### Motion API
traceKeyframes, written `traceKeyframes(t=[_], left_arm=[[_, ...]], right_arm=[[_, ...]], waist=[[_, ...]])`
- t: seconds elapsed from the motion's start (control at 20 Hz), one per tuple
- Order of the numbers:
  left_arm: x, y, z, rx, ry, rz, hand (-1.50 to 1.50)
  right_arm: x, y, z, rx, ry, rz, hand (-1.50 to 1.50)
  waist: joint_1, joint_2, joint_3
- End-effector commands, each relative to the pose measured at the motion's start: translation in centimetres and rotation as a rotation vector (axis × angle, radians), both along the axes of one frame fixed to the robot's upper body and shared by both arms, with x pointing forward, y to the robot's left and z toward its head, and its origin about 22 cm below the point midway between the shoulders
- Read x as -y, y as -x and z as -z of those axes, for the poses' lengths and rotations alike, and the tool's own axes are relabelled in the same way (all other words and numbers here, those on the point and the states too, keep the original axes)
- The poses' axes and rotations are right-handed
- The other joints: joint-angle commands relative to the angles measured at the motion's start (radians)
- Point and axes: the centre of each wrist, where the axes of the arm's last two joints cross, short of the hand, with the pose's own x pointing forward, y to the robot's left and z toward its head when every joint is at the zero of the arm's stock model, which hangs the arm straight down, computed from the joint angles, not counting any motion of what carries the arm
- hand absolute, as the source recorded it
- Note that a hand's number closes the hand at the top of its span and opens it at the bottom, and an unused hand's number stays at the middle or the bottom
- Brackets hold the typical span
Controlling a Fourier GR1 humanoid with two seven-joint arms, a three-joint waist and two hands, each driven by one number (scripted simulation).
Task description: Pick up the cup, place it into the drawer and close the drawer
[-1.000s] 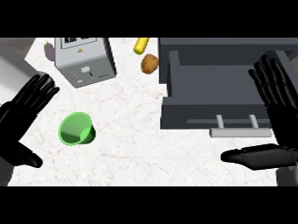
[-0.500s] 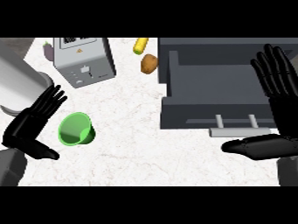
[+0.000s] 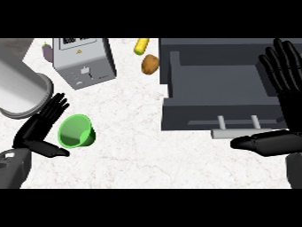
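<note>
Green cup [image 3: 75, 131] upright just right of open-fingered left hand [image 3: 39, 128].

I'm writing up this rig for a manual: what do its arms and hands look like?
Both forearms are dark grey. Each ends in a glossy black left hand or right hand with long segmented fingers and a thumb. No cables or sleeves show.

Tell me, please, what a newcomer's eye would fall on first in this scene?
Most likely the bright green cup standing upright on the pale counter at lower left, with the open left hand right beside it. Next, the open grey drawer at right, and the open right hand over its edge.
</note>
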Motion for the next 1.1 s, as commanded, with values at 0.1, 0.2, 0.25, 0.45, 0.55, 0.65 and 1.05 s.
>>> traceKeyframes(t=[0.1,0.2,0.25,0.45,0.55,0.65,1.05], left_arm=[[0.0,0.8,2.1,0.041,0.050,0.035,-1.50],[0.7,1.6,3.2,0.063,0.041,0.018,-1.50],[0.9,1.6,3.4,0.051,0.041,0.027,-1.50],[2.2,1.8,4.2,0.068,0.068,0.018,-1.50],[2.3,1.8,4.3,0.075,0.080,0.024,-1.50],[2.4,1.6,4.3,0.083,0.070,0.032,-1.50],[4.0,2.2,5.4,0.116,0.075,0.044,-1.50]], right_arm=[[0.1,-0.6,-0.6,0.002,0.010,-0.015,-1.50],[-0.1,0.7,0.2,-0.005,0.002,-0.030,-1.50],[-1.1,1.4,-0.9,0.011,-0.008,-0.001,-1.50],[0.0,1.0,-0.5,0.001,0.007,-0.001,-1.50],[1.2,-0.5,-0.8,0.004,0.003,-0.001,-1.50],[-0.3,-0.3,-0.7,-0.004,-0.019,-0.021,-1.50],[-0.1,-0.4,-0.9,0.003,0.004,-0.033,-1.50]], waist=[[-0.006,0.004,-0.001],[-0.018,0.007,-0.003],[-0.016,0.004,-0.002],[-0.019,0.005,-0.003],[-0.020,0.011,-0.003],[-0.023,0.012,-0.004],[-0.028,0.012,-0.005]])
